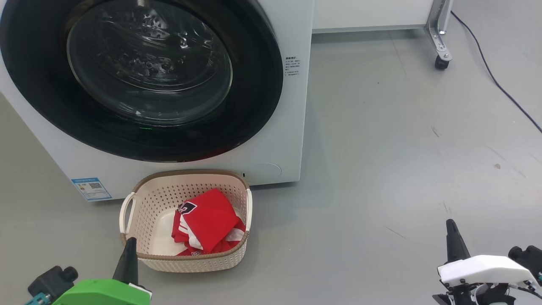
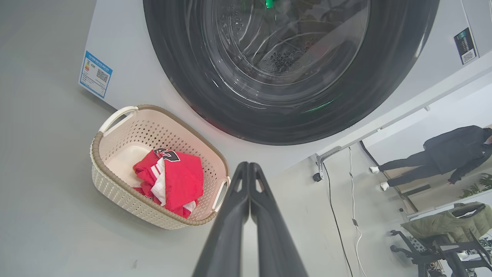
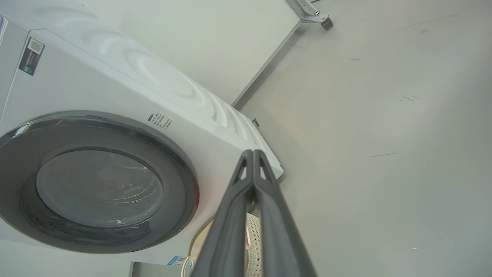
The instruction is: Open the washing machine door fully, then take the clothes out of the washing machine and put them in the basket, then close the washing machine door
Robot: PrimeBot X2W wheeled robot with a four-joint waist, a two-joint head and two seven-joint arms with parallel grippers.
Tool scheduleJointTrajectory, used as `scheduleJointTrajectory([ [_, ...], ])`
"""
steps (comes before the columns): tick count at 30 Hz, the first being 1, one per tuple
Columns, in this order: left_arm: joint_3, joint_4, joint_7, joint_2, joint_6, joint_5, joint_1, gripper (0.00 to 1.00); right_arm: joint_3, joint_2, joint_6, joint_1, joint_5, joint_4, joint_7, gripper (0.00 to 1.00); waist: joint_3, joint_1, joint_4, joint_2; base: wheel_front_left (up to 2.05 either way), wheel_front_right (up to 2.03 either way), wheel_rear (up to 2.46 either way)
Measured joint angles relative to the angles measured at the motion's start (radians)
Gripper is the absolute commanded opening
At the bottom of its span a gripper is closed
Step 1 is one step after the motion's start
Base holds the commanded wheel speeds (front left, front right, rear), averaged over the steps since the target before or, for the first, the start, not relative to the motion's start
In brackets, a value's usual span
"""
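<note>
Your red clothes (image 1: 209, 222) lie in the basket (image 1: 144, 199) at the lower middle, and the washer door (image 1: 42, 84) above looks shut, so your left pincer (image 2: 249, 166) and right pincer (image 3: 253, 153) hang closed and empty, their job likely done.

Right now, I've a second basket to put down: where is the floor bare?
Widest: the floor right of the washing machine and basket, out to the cable. A narrower strip left of the basket. Crowded: between basket and machine.
</note>
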Motion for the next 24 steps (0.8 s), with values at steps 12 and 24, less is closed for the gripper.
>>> scheduleJointTrajectory([
  [12,0.034,0.026,0.027,0.004,-0.028,-0.151,-0.023,0.00,-0.026,-0.012,0.023,-0.027,0.168,0.020,0.030,0.00,-0.001,0.0000,-0.004,0.0000,0.00,0.00,0.00],
  [24,0.069,0.048,0.052,0.007,-0.056,-0.314,-0.047,0.00,-0.052,-0.021,0.047,-0.063,0.332,0.040,0.065,0.00,-0.001,0.0000,-0.008,0.0000,0.00,0.00,0.00],
])
